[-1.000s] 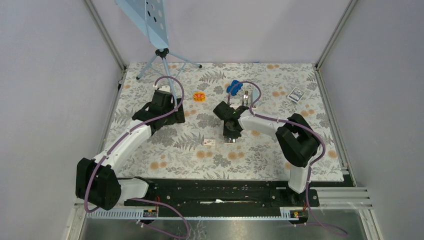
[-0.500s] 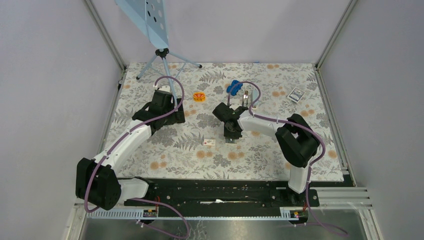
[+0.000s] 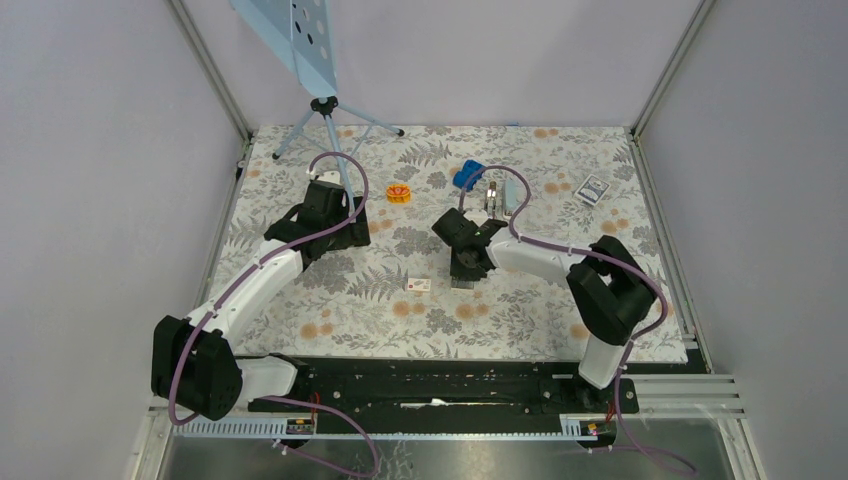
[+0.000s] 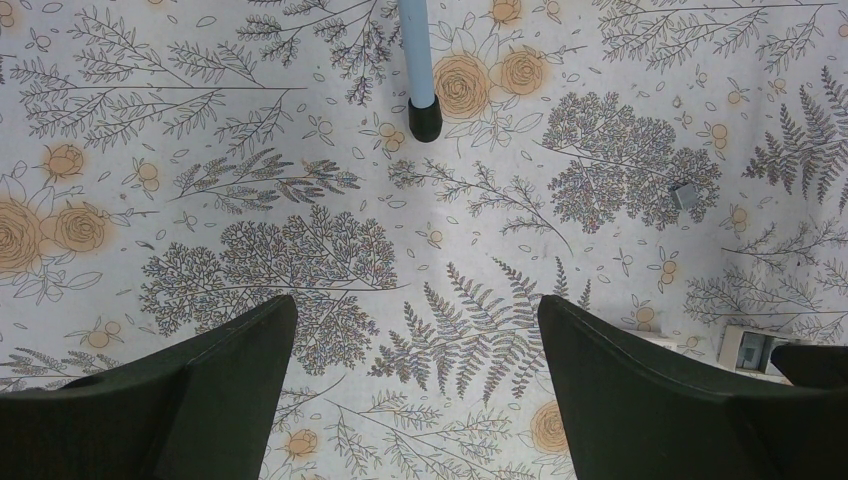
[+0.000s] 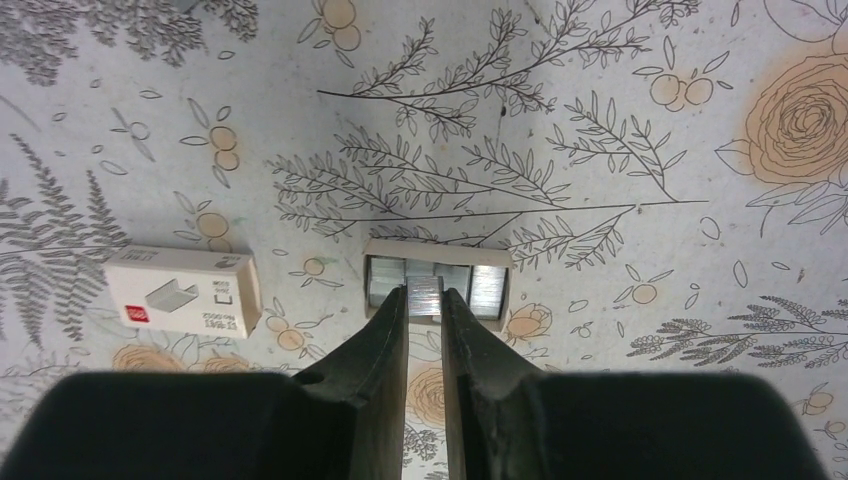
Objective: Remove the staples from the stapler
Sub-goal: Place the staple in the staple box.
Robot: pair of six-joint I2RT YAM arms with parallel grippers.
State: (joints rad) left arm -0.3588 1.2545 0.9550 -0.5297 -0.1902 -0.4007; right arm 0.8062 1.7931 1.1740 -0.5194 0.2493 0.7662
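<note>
My right gripper (image 5: 425,296) is shut on the staples (image 5: 424,294), a tiny silvery strip pinched between its fingertips. The strip hangs over a small open white tray (image 5: 437,250) that holds more silvery strips. In the top view this gripper (image 3: 461,277) is low over the middle of the table, near side of the stapler (image 3: 490,194), which lies behind it with a blue end and a silvery part. My left gripper (image 4: 418,330) stands wide open over bare floral cloth with nothing between its fingers; in the top view it (image 3: 340,226) is at the left.
A small white box with an orange mark (image 5: 183,292) lies left of the tray, also in the top view (image 3: 419,285). An orange round piece (image 3: 399,192), a tripod (image 3: 325,108) at the back left and a small dark-and-white card (image 3: 593,189) at the right are on the cloth.
The right arm's elbow and wrist have shifted slightly to the right; its gripper stays over the tray with the strip held. The left arm has not moved.
</note>
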